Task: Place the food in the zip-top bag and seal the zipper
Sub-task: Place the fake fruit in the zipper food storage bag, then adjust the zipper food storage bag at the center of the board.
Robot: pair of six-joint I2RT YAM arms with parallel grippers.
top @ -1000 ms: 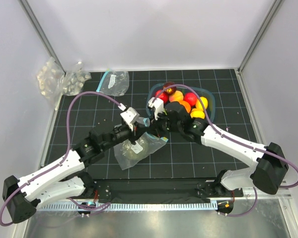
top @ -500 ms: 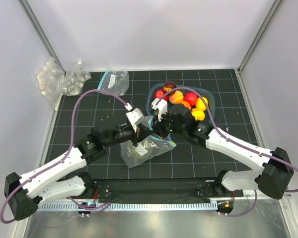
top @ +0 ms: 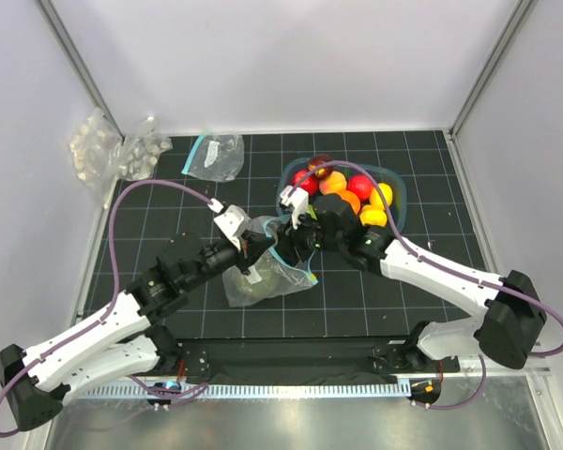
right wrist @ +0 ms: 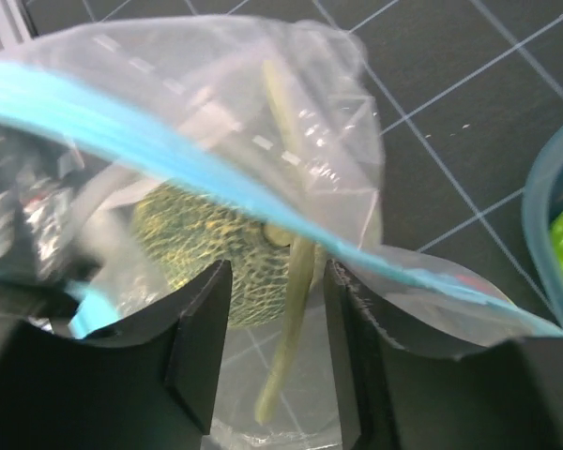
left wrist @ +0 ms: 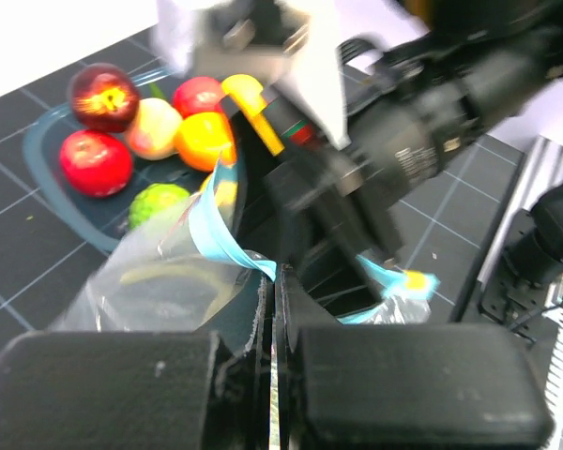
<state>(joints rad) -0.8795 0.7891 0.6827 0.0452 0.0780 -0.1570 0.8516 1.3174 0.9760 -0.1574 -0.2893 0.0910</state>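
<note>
The melon (right wrist: 216,253) and a long, thin green food seem to lie in the zip-top bag (top: 263,277) at mid-worktop, its zipper (right wrist: 169,159) unsealed, the left end effector (left wrist: 272,309) clamped on its rim and the right end effector (right wrist: 277,309) apart at its mouth, while the other food (top: 342,187) waits in the bowl (top: 402,202) toward the far edge.

The left gripper (top: 254,246) and right gripper (top: 291,241) meet at the zip-top bag (top: 263,283) mid-worktop. Food (top: 348,188) fills a tray (top: 401,202) toward the far-right corner.

White-shelled left arm (top: 98,325) and right arm (top: 441,270) with black joints and bases, looping purple cables (top: 155,183), white wrist housings (top: 233,218), blocky matte-black fingers (right wrist: 202,328)
</note>
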